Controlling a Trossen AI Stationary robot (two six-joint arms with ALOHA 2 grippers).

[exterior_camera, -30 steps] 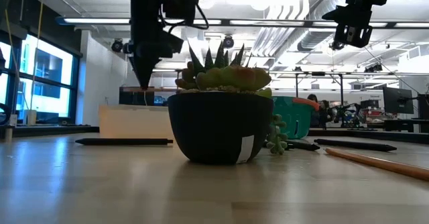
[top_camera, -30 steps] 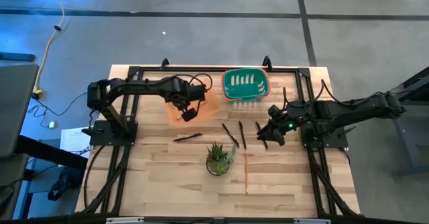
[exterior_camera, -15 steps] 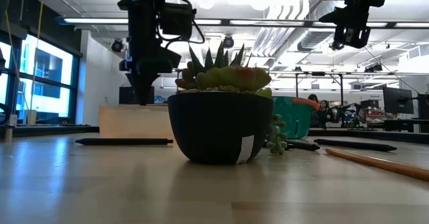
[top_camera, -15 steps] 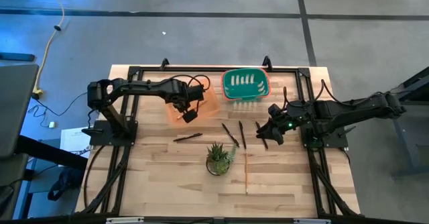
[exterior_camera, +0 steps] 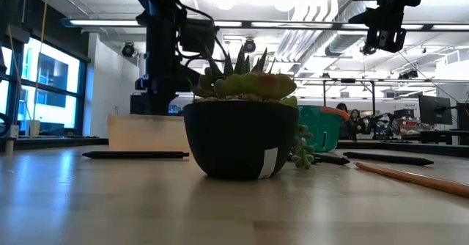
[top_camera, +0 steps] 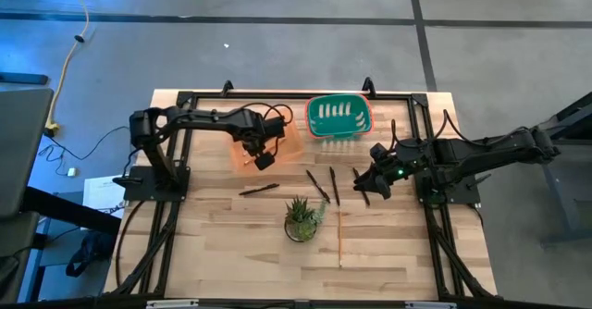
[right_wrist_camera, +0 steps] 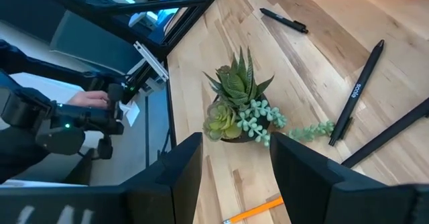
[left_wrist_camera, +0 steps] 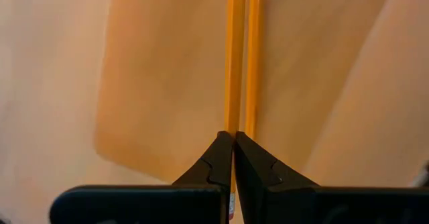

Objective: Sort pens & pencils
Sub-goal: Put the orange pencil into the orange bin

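1. Two pencils (left_wrist_camera: pixel 240 56) lie side by side in the orange tray (left_wrist_camera: pixel 161 83), directly ahead of the left gripper (left_wrist_camera: pixel 232 150), whose jaws are closed.
2. They are thin, orange-tan.
3. The right gripper (right_wrist_camera: pixel 231 163) hovers parted above the pens (right_wrist_camera: pixel 358 90).

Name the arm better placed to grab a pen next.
Right. The right gripper hangs open beside the pens, apparently holding nothing. The left gripper is shut over the orange tray.

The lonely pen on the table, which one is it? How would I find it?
Find the potted plant in the middle of the wooden table. On the left arm's side of it lies one dark pen, alone. The other pens cluster on the right arm's side.
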